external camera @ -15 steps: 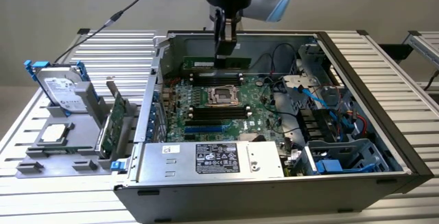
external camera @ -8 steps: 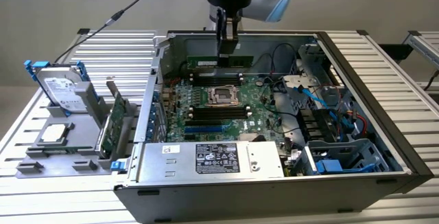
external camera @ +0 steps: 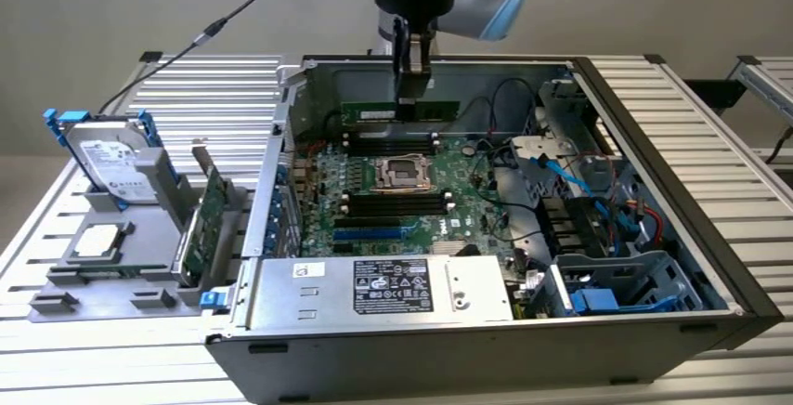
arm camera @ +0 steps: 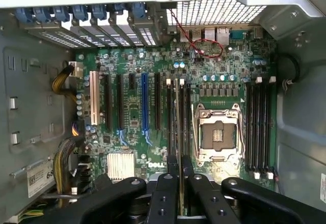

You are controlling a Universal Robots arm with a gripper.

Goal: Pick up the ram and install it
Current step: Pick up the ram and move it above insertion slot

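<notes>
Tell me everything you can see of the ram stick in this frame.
The ram is a long, thin green board with dark chips, held upright on its long edge inside the open computer case. The tool grips it near its middle from above. It is over the black memory slots beside the processor socket; whether it is seated cannot be told.

A pale slatted metal table carries an open black desktop computer case and, just beside it, a grey plastic parts holder.
</notes>
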